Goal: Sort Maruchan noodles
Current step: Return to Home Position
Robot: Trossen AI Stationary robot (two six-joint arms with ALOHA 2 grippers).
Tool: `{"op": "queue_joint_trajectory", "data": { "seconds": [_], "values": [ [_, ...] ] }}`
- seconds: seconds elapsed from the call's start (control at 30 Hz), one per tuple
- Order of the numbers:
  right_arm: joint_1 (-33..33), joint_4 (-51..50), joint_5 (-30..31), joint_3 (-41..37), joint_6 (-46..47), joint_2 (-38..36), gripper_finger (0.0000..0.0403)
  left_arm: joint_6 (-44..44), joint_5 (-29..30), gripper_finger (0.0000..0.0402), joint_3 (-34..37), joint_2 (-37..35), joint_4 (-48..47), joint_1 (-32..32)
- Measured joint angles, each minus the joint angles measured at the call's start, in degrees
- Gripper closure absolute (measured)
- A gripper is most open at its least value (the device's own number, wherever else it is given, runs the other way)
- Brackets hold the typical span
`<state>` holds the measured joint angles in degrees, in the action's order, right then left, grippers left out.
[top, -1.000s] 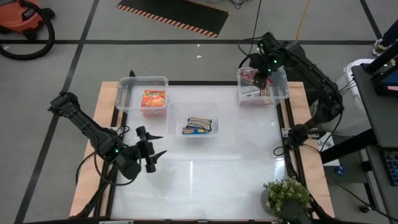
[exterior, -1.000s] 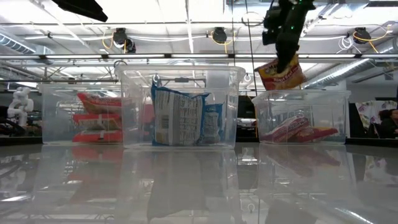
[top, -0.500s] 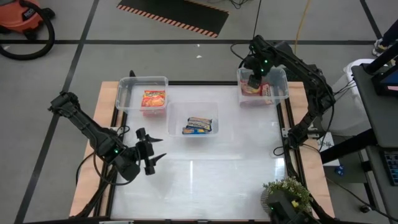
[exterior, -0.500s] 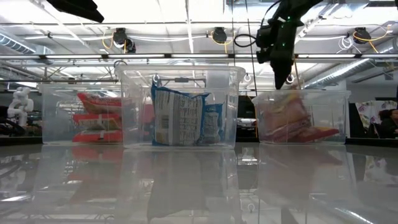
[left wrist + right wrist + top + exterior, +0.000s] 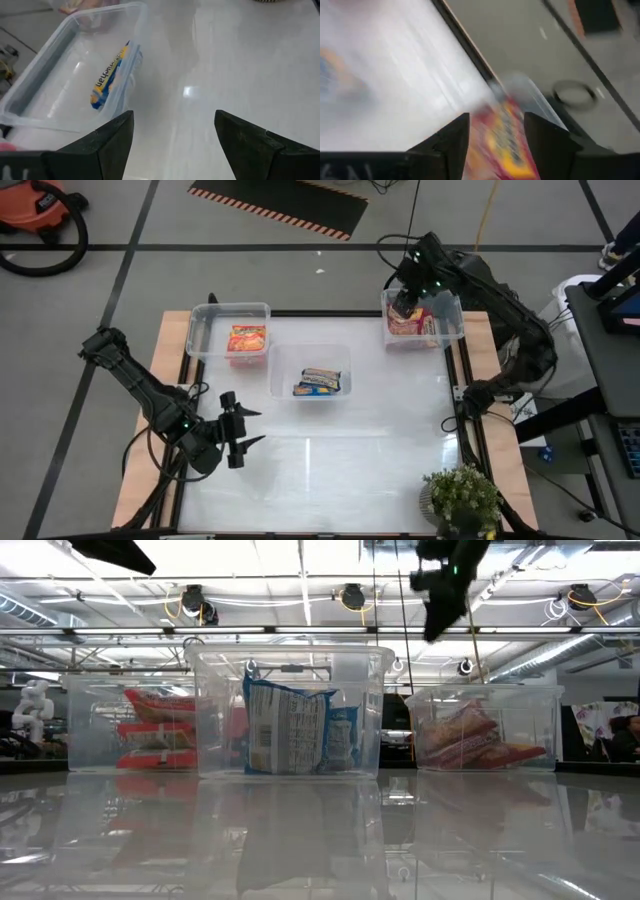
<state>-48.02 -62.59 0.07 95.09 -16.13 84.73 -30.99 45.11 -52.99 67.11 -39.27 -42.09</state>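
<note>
right gripper (image 5: 496, 121): held above the right bin (image 5: 456, 330), at the top right of the table (image 5: 350, 470) in the high view; its fingers are parted by a moderate gap, and nothing is gripped between them.
left gripper (image 5: 173, 120): held well above the table's lower left part in the high view, well apart from all three bins; its fingers are spread wide, and nothing is held.
red packets (image 5: 408, 323): laid inside the right bin, directly below the right gripper; in the low view they are seen stacked aslant against one another. One red-and-yellow packet is seen, blurred, past the right gripper's fingers.
orange packets (image 5: 247, 339): laid flat inside the left bin (image 5: 200, 330), at the table's top left in the high view; in the low view a stack of several is seen through the clear wall.
blue-yellow packets (image 5: 320, 380): kept inside the middle bin (image 5: 285, 366); in the low view they are seen stood on edge and leaning.
middle bin: set between the other two bins and nearer the table's centre, touching neither.
table: a glossy white surface, in which the bins are mirrored in the low view.
</note>
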Motion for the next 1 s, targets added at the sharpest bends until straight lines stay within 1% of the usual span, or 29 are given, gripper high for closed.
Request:
{"op": "queue_joint_trajectory", "data": {
  "seconds": [0.07, 0.17, 0.23, 0.3, 0.37, 0.43, 0.57, 0.67, 0.73, 0.83, 0.9, 1.0],
  "values": [
    [3.3, 3.3, -2.8, -0.3, 3.1, -3.0, 0.0224, 2.2, 0.1, 0.0119, 0.0, -0.4, -1.1, 0.0],
    [9.8, 8.5, -1.8, -2.1, 6.6, -7.3, 0.0229, 3.9, 1.6, 0.0119, 0.1, -2.9, -4.0, 0.0],
    [15.0, 11.8, -0.2, -3.6, 8.6, -10.0, 0.0232, 5.7, 5.1, 0.0119, 0.1, -5.6, -4.4, 0.0],
    [20.3, 16.4, 0.1, -6.1, 10.2, -13.0, 0.0235, 8.2, 8.6, 0.0119, 0.1, -8.7, -4.0, 0.2],
    [25.4, 22.0, 0.5, -9.4, 11.6, -15.9, 0.0239, 10.6, 10.3, 0.0119, 0.1, -12.1, -3.4, 0.5],
    [30.3, 26.7, 4.0, -13.1, 12.7, -18.4, 0.0245, 11.9, 10.9, 0.0119, 0.1, -15.4, -2.6, 0.8],
    [38.5, 32.4, 14.2, -20.8, 12.1, -22.5, 0.0266, 12.0, 12.2, 0.0119, 0.0, -20.1, -3.2, 0.9],
    [42.4, 36.6, 18.1, -26.4, 12.2, -25.1, 0.0288, 11.4, 13.0, 0.0119, 0.0, -22.6, -5.2, 0.9],
    [44.0, 40.8, 18.1, -30.7, 12.0, -26.5, 0.0304, 11.4, 14.1, 0.0119, 0.0, -23.5, -6.4, 0.9],
    [45.6, 47.7, 17.9, -37.7, 9.9, -28.3, 0.0327, 11.5, 15.0, 0.0122, 1.5, -24.5, -5.6, 1.2],
    [45.9, 52.3, 17.9, -42.4, 8.4, -29.6, 0.0343, 11.7, 15.0, 0.0134, 3.7, -25.1, -3.8, 1.5],
    [45.9, 59.2, 17.8, -49.0, 6.8, -31.0, 0.0364, 11.4, 13.6, 0.0169, 7.7, -26.3, -1.9, 1.6]
  ]
}}
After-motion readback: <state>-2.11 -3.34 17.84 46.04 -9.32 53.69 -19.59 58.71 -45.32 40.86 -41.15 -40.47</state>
